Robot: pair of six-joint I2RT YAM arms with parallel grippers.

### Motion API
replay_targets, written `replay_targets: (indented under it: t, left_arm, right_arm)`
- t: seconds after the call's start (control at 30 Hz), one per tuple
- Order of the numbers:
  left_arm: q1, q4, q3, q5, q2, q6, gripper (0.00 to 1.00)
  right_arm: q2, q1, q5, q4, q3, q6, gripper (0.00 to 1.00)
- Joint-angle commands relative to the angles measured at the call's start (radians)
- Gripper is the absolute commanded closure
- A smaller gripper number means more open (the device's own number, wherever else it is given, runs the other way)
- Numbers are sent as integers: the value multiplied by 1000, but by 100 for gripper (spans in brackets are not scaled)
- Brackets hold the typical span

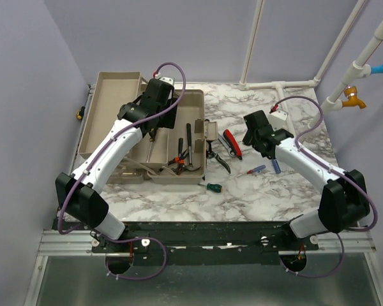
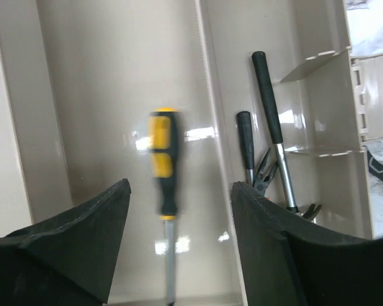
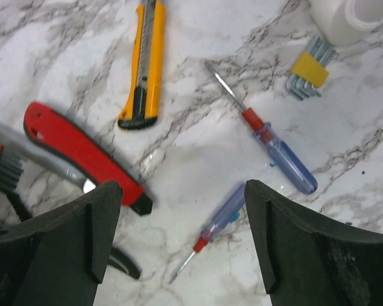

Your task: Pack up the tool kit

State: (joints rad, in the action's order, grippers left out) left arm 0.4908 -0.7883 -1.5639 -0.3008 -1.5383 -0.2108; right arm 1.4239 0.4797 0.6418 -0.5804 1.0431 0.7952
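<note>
The open beige toolbox (image 1: 191, 102) stands at the left of the marble table. My left gripper (image 1: 154, 131) hangs over its inside, open and empty (image 2: 180, 191). Below it a yellow-and-black screwdriver (image 2: 163, 159), blurred, lies on the box floor. Black-handled pliers and similar tools (image 2: 268, 127) lie in the side compartment. My right gripper (image 1: 263, 145) is open and empty (image 3: 180, 191) above a small blue-handled screwdriver (image 3: 220, 220). A second blue screwdriver (image 3: 277, 153) lies beside it.
On the table lie a yellow utility knife (image 3: 147, 64), a red-handled knife (image 3: 83, 153), hex keys in a yellow holder (image 3: 309, 73), black shears (image 1: 218, 156) and a small green tool (image 1: 213, 187). White pipes (image 1: 281, 84) run along the back.
</note>
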Motion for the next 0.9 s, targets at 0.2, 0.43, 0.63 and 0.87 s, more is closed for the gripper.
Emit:
replay_targets:
  t: [0.2,0.43,0.63,0.87]
  left_arm:
    - [-8,171,119,250,250,-40,8]
    - [-3,358,405,447,518,-164,3]
    - [-1,318,503,502,637,-234,4]
    - [-2,298,576,491,762,-252,4]
  right_arm:
    - [241,-135,-71,74,209,-53,15]
    - [418,-160,-122,85,311,-74,17]
    - [519,-161,-93,99,345,-66,21]
    - [611,-161,-124,145,337,-41,30]
